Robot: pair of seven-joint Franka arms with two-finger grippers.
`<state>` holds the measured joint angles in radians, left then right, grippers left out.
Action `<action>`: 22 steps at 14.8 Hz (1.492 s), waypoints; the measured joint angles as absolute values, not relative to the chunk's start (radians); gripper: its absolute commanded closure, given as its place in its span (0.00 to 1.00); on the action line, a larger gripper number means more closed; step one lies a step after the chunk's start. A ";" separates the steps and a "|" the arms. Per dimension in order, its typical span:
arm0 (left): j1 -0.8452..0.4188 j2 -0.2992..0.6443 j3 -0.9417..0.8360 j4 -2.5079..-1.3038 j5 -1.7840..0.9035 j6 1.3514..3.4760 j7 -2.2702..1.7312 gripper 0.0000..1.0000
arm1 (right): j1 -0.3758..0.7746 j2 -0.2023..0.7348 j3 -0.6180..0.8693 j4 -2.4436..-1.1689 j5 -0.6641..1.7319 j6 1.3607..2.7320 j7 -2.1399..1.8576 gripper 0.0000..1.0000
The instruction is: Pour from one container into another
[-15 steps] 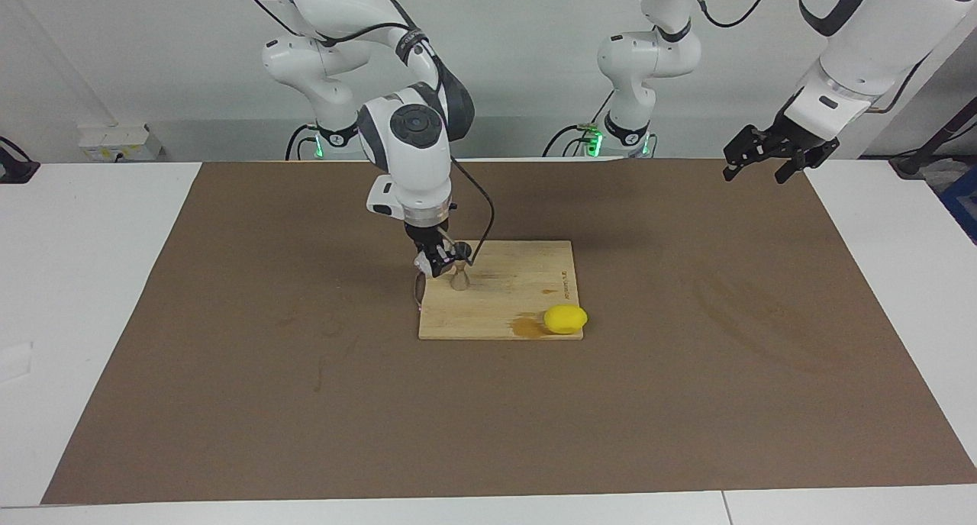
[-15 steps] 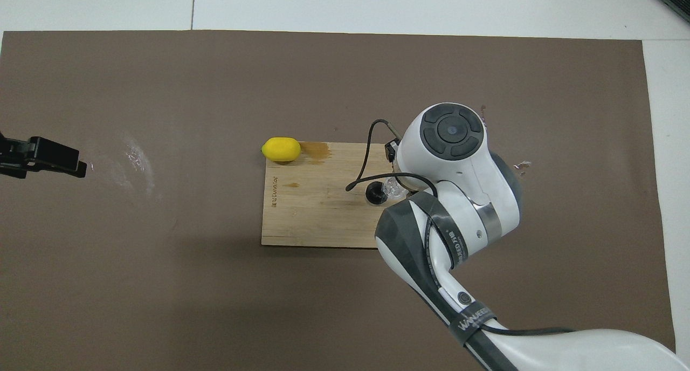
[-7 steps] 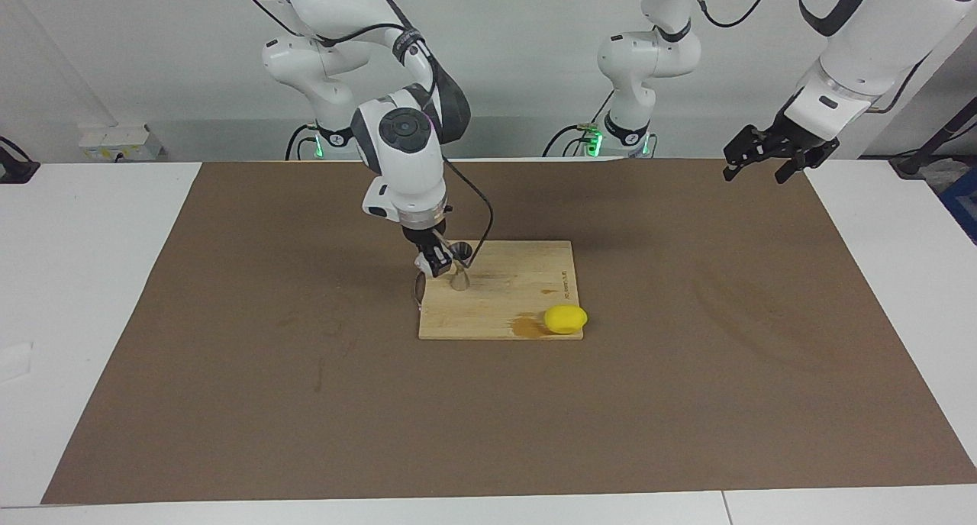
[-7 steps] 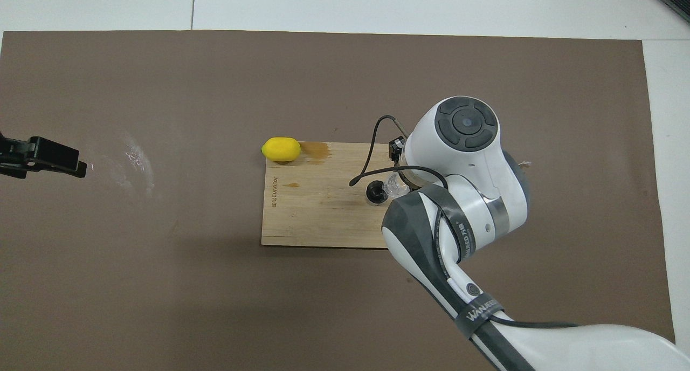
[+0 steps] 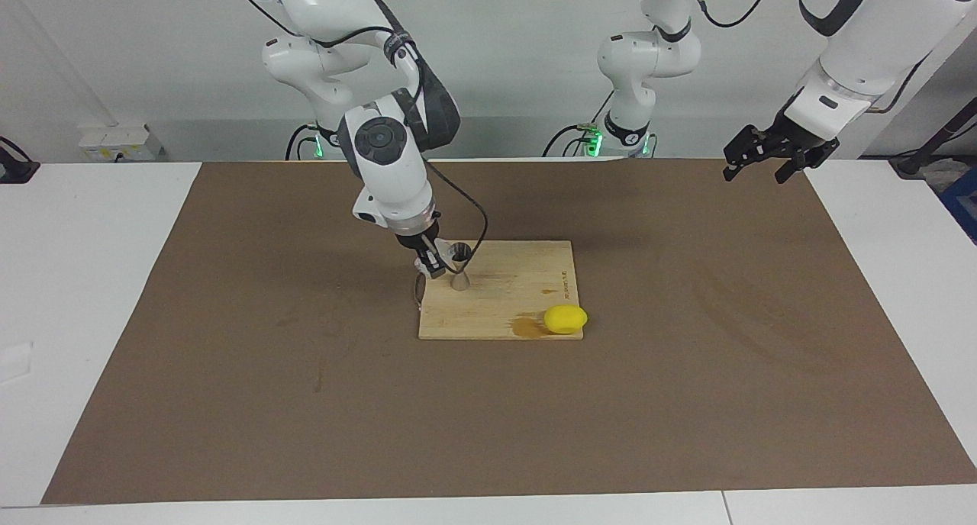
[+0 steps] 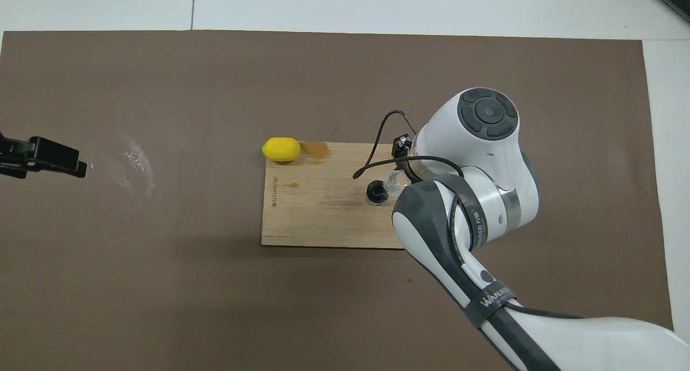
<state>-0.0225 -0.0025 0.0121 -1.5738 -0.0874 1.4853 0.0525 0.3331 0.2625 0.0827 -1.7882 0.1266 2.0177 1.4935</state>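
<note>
In the facing view the right gripper (image 5: 432,263), fingers clamped on the glass cup (image 5: 424,265), has turned in place beside the jigger (image 5: 460,266) on the board (image 5: 527,281), suggesting pouring's end; overhead, the cup (image 6: 392,183) touches the jigger (image 6: 375,192), while the left gripper (image 6: 59,160) waits, fingers apart.

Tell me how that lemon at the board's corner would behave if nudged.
The lemon looks rounded and oval, so it would likely roll. It sits at the wooden board's edge, so it may drop onto the brown mat.

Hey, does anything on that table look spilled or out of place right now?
Yes: a brown wet-looking stain marks the wooden board beside the lemon, at the board's edge farthest from the robots. It looks like spilled liquid.
</note>
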 measured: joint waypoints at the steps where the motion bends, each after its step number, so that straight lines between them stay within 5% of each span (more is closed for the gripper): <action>1: -0.022 -0.002 0.012 -1.574 -0.087 1.485 0.053 0.00 | 0.329 0.263 0.083 -1.789 0.142 2.018 1.486 1.00; 10: -0.022 -0.002 0.012 -1.574 -0.087 1.485 0.052 0.00 | 0.213 0.265 0.082 -1.825 0.339 2.018 1.362 1.00; 22: -0.036 -0.002 0.009 -1.574 -0.087 1.485 0.050 0.00 | -0.155 0.341 0.079 -1.922 0.590 1.977 0.924 1.00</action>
<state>-0.0362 -0.0025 0.0085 -1.5740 -0.0874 1.4853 0.0502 -0.1550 0.3406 0.0792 -1.9220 0.5903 1.9769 0.9240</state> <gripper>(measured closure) 0.000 0.498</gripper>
